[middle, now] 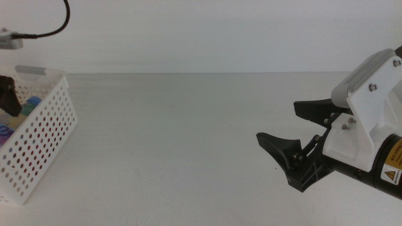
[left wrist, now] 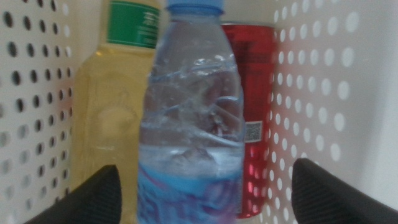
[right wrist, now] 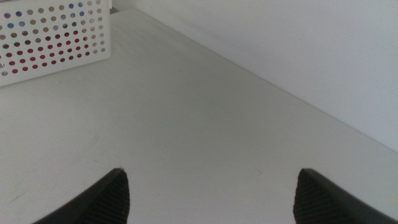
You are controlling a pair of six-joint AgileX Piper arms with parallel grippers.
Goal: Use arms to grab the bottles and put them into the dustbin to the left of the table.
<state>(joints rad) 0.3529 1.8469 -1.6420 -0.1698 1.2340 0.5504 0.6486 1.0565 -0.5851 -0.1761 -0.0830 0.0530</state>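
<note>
The white perforated dustbin (middle: 44,125) stands at the table's (middle: 188,144) left edge. Inside it, in the left wrist view, lie a clear water bottle (left wrist: 189,124) with a blue cap, a yellow juice bottle (left wrist: 109,112) with a green label, and a red can (left wrist: 252,93). My left gripper (left wrist: 205,193) is open over the bin, its jaws wide apart on either side of the water bottle without touching it. Only a dark part of that gripper (middle: 7,95) shows in the middle view. My right gripper (middle: 277,121) hangs open and empty over the table's right side.
The dustbin (right wrist: 56,43) shows far off in the right wrist view, coloured things visible through its holes. A black cable (middle: 59,22) loops above the bin at the back left. A white wall runs along the table's far edge.
</note>
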